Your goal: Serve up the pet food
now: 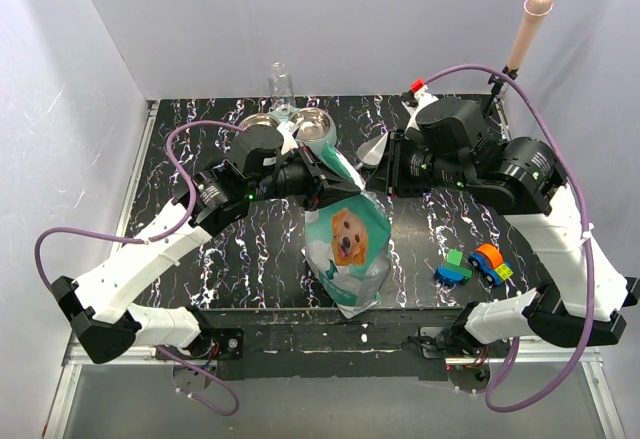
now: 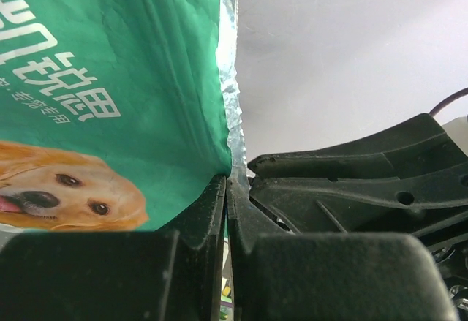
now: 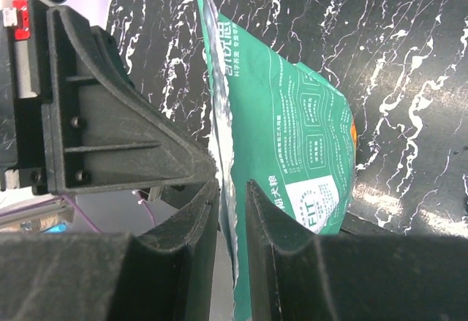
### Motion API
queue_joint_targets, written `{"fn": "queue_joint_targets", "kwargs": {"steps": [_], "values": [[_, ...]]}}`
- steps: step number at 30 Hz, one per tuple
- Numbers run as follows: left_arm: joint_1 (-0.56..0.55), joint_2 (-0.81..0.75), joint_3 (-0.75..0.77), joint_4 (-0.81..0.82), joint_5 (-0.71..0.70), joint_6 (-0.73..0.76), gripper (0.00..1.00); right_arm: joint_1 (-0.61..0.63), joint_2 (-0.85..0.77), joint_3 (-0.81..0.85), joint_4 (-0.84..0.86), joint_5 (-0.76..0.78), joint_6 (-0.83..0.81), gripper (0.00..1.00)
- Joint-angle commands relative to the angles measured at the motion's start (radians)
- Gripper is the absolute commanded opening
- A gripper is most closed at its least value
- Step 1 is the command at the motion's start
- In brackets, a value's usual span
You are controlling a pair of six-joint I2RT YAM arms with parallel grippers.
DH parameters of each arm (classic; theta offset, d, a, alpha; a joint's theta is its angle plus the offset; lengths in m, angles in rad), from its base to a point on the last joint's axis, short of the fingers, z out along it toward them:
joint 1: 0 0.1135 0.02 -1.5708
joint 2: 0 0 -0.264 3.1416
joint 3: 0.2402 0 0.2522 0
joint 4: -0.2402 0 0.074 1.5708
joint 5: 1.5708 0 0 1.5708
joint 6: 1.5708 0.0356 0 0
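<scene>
Top view: black marble-look table (image 1: 250, 249) w/ white walls around it. A teal-and-white pet-food bag (image 1: 347, 244), golden retriever pic facing up, hangs off the table at centre, its top end raised toward the far side, between the 2 arms. The kibble itself isn't visible; only the bag shows.

Left gripper (image 2: 228, 186): closed tight on the bag's silver foil edge, which is pinched between both fingers (image 2: 208, 218), seen in left wrist view. The teal panel w/ dog face and white lettering fills the left side of that view.

Right gripper (image 3: 232, 193): fingers set narrow, one on each side of the bag's edge, which runs through the gap. Can't tell whether they actually clamp it. The bag's back panel w/ printed text lies just right of the fingers, over the marble top.

Behind the bag, near the far edge: mint-green double steel bowl (image 1: 322, 142), w/ a clear glass (image 1: 281, 81) beyond it. At the near right, well apart from the bag: small toy vehicles (image 1: 489, 262), orange, blue & green.
</scene>
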Motion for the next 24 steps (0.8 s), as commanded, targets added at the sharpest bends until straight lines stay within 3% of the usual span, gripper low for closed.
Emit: {"fn": "queue_joint_targets", "kwargs": {"steps": [1, 9, 18, 20, 24], "values": [[-0.004, -0.042, -0.017, 0.000, -0.006, 0.003, 0.00, -0.005, 0.028, 0.034, -0.005, 0.035, -0.059, 0.28], [-0.003, -0.045, -0.020, 0.000, -0.011, 0.000, 0.00, -0.005, 0.019, -0.037, 0.032, -0.072, -0.080, 0.27], [-0.003, -0.046, -0.028, 0.001, -0.014, -0.008, 0.00, 0.000, -0.067, -0.202, 0.132, -0.218, -0.050, 0.35], [-0.003, -0.048, -0.028, 0.000, -0.019, -0.008, 0.00, 0.002, -0.081, -0.230, 0.152, -0.241, -0.051, 0.31], [-0.003, -0.053, -0.039, -0.002, -0.022, -0.018, 0.00, 0.000, -0.105, -0.273, 0.231, -0.316, -0.045, 0.07]]}}
